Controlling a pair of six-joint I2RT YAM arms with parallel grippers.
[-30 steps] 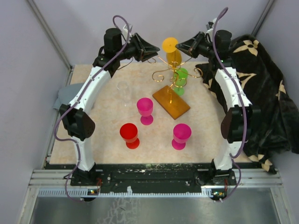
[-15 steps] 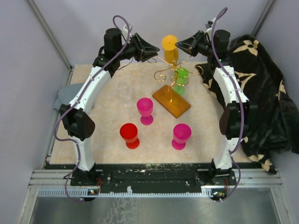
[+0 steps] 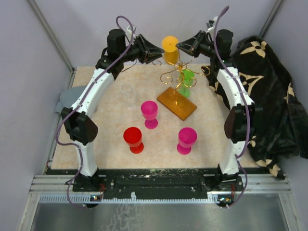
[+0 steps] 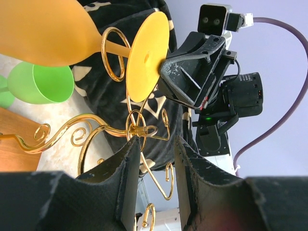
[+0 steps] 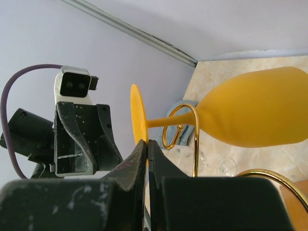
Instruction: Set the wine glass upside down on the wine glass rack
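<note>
An orange wine glass (image 3: 169, 44) hangs upside down high at the top of the wine glass rack (image 3: 179, 79), a gold wire tree on an amber base (image 3: 176, 104). My right gripper (image 3: 183, 46) (image 5: 147, 143) is shut on the rim of the glass's foot (image 5: 136, 113). The stem (image 5: 166, 121) passes through a gold loop (image 5: 191, 126), and the bowl (image 5: 260, 115) points down. My left gripper (image 3: 156, 53) (image 4: 156, 144) is open at the rack's top, with one fingertip (image 4: 133, 147) beside the wire hub (image 4: 138, 130). A green glass (image 3: 186, 77) stands upright behind the rack.
Two pink glasses (image 3: 149, 112) (image 3: 187, 138) and a red glass (image 3: 133, 138) stand upright in front of the rack. A clear glass (image 3: 127, 91) stands under the left arm. A black patterned cloth (image 3: 269, 86) is heaped on the right.
The right gripper has carried the orange glass slightly to the left, over the rack's top. The left arm has stayed still.
</note>
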